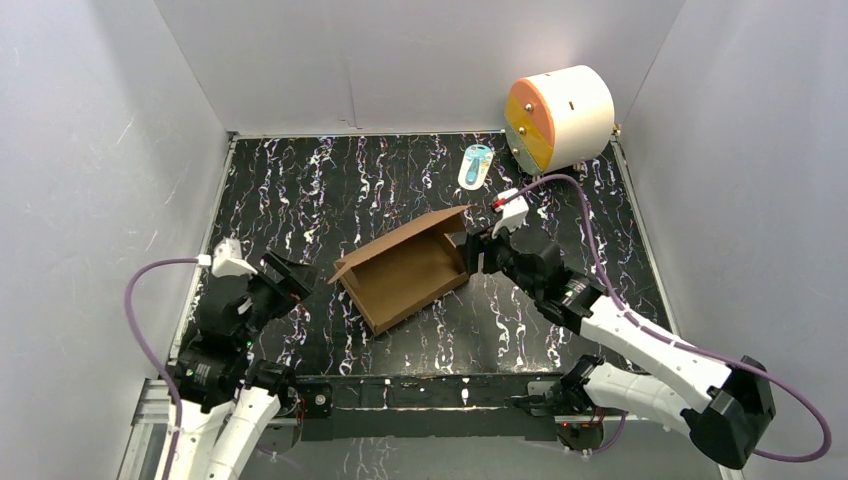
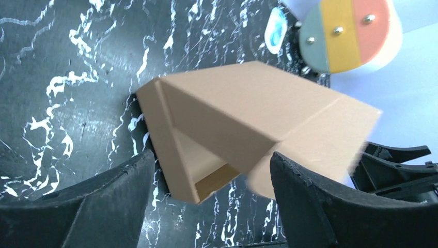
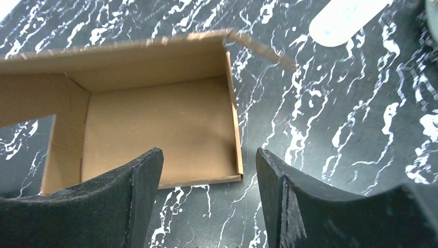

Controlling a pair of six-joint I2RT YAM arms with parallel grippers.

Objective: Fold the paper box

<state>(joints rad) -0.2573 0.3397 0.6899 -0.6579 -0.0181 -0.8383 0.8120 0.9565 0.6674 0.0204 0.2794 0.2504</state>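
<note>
Closing lid (image 1: 400, 243): fold squarely onto paper box (image 1: 410, 280) (tray looks already formed).
Left gripper (image 1: 285, 275): left of box, spread.
Right gripper (image 1: 475, 250): right of box, spread.

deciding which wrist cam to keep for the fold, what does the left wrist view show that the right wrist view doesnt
Only the left wrist view: the paper box from outside, its lid flap raised, and the coloured face of the white-and-orange cylinder. Only the right wrist view: most of the box's inside, floor and walls. Both: the black marbled table, a small white-and-blue item beyond the box, and each arm's own tool, left tool and right tool, open, holding nothing.
</note>
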